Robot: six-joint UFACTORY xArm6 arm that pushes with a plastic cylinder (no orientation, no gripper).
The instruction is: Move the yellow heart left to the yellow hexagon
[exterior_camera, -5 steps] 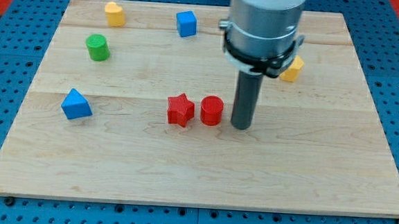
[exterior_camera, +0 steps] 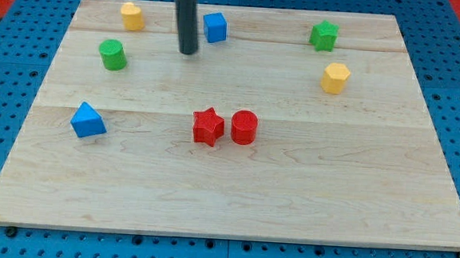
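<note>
yellow heart (exterior_camera: 131,15) left of tool (exterior_camera: 188,52)

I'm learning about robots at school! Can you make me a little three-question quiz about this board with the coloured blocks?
1. True or false: my tip is touching the yellow heart.
2. Which block sits nearest my tip? A) blue cube B) green star C) blue triangle
3. Fill in: the red star sits right beside the red ____.

Key:
1. False. My tip stands apart from the heart, to its right in the view, with bare board between.
2. A. The blue cube is just to the tip's right in the view.
3. Cylinder.
</note>
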